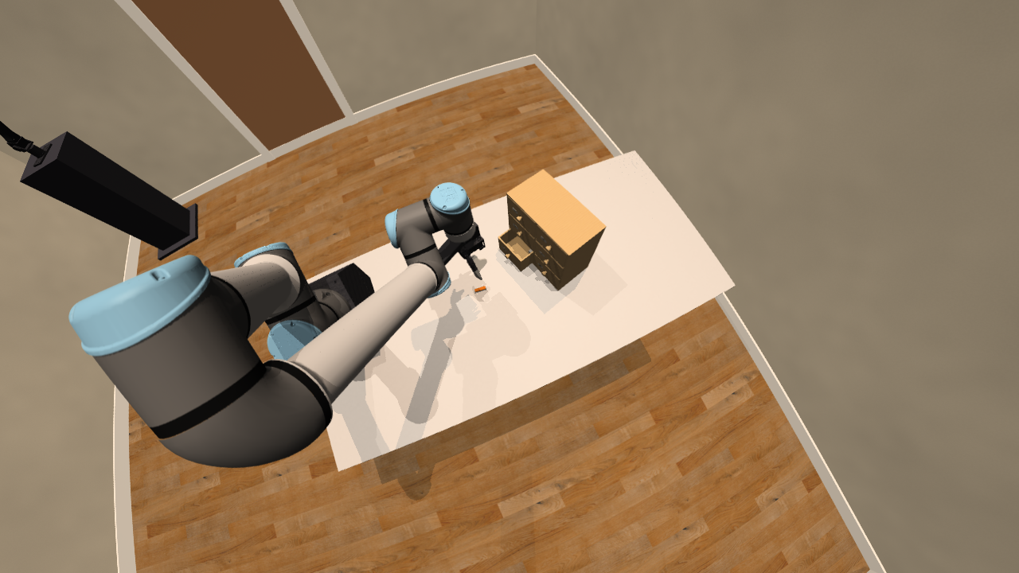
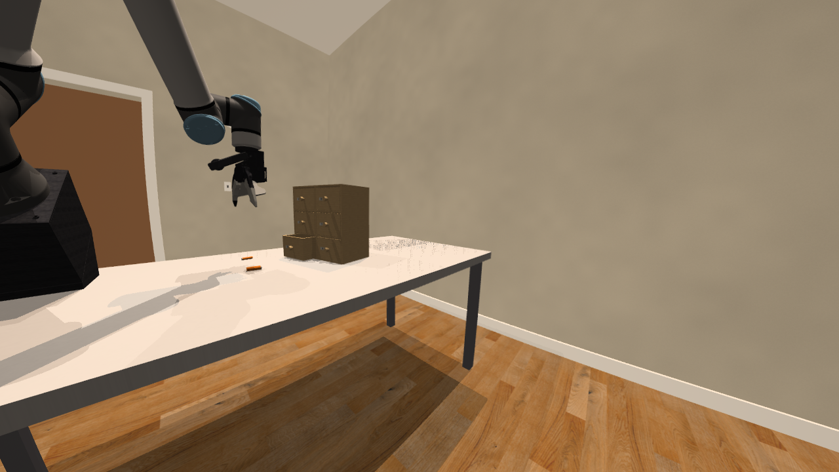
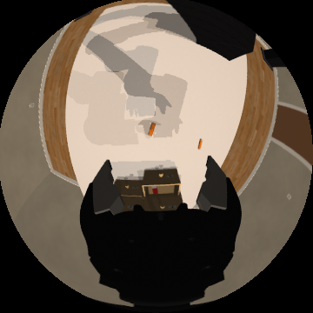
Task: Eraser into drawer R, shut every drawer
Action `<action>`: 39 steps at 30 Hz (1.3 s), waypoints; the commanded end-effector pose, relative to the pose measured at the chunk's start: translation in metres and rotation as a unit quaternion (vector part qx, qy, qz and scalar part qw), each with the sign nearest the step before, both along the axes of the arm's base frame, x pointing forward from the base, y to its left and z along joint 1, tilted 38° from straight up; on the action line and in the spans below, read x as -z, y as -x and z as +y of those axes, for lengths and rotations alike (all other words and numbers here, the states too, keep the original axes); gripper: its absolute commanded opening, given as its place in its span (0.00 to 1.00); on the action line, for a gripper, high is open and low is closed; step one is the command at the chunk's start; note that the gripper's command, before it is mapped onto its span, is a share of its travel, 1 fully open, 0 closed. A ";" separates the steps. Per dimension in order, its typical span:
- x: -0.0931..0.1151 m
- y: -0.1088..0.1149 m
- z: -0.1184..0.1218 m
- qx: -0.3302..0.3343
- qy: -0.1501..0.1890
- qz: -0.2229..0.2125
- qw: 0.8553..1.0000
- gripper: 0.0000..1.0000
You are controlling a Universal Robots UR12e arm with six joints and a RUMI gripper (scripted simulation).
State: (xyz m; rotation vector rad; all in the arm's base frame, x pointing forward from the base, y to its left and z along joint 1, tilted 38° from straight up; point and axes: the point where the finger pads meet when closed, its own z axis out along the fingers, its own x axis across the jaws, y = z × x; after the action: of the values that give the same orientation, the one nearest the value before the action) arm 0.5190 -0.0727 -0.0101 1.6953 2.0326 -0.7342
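The brown chest (image 1: 554,226) stands upright on the white table, also in the side view (image 2: 331,223). Its bottom drawer on the arm's side (image 1: 516,247) is pulled out partway (image 2: 297,245). In the wrist view a small red block (image 3: 155,190) lies inside this open drawer (image 3: 158,188); I cannot read any drawer mark. My gripper (image 2: 244,200) (image 1: 475,272) is open and empty. It hangs well above the table, in front of the chest and about level with its top. In the wrist view its fingers frame the chest.
Two small orange pieces lie on the table in front of the chest, one nearer (image 2: 253,268) (image 3: 151,129) (image 1: 480,288) and one farther back (image 2: 246,257) (image 3: 200,143). The black robot base (image 2: 40,235) stands at the table's left end.
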 end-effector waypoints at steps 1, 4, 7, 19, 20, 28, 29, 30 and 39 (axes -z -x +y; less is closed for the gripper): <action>-0.010 0.020 0.011 0.000 0.000 0.000 1.000 1.00; -0.009 0.020 0.011 0.000 0.000 -0.001 1.000 1.00; -0.009 0.019 0.011 -0.002 -0.001 -0.003 1.000 1.00; -0.004 0.015 0.008 -0.018 -0.006 -0.024 1.000 1.00; -0.003 0.015 0.008 -0.020 -0.007 -0.027 0.999 1.00; 0.002 0.009 0.005 -0.041 -0.013 -0.054 0.998 1.00; 0.003 0.008 0.004 -0.045 -0.014 -0.059 0.997 1.00; 0.005 0.007 0.003 -0.049 -0.016 -0.064 0.997 1.00; 0.018 -0.004 -0.004 -0.094 -0.030 -0.122 0.988 1.00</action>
State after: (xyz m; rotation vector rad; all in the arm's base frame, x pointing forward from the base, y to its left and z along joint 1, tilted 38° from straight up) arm 0.5176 -0.0735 -0.0210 1.5629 2.0276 -0.4707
